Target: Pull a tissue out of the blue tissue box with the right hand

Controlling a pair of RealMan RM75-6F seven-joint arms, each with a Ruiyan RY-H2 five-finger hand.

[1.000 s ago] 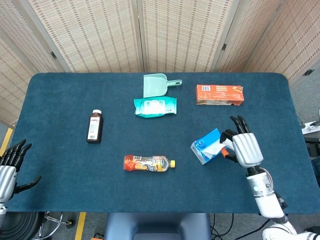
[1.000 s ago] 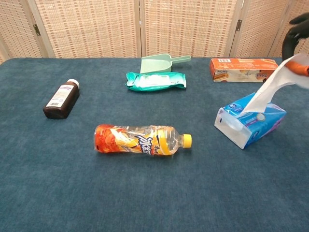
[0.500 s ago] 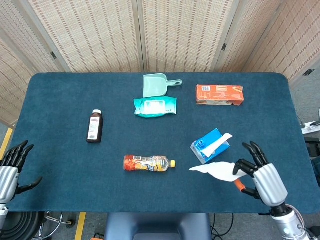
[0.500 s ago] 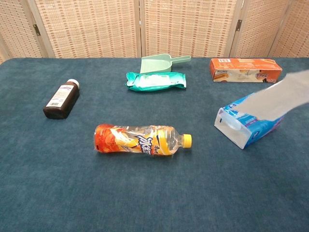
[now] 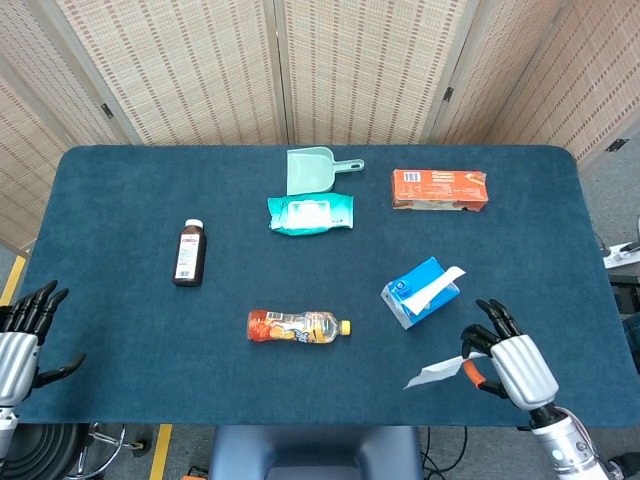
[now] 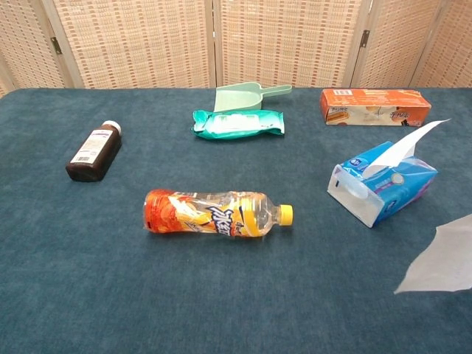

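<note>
Extraction looking finished: right hand [image 5: 515, 365] is pinching a thin white tissue [image 5: 437, 372] clear of the blue cardboard tissue box [image 5: 418, 292]; next, setting it down.

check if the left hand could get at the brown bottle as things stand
Probably yes: the left hand is open at the table's near-left edge, and only bare blue cloth lies between it and the brown bottle.

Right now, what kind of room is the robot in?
Probably a robot practice room, not a home. A blue-covered table holds unrelated things: a tissue box, a drink bottle, a dustpan. Woven folding screens close it off behind. The right hand holds a pulled tissue.
</note>
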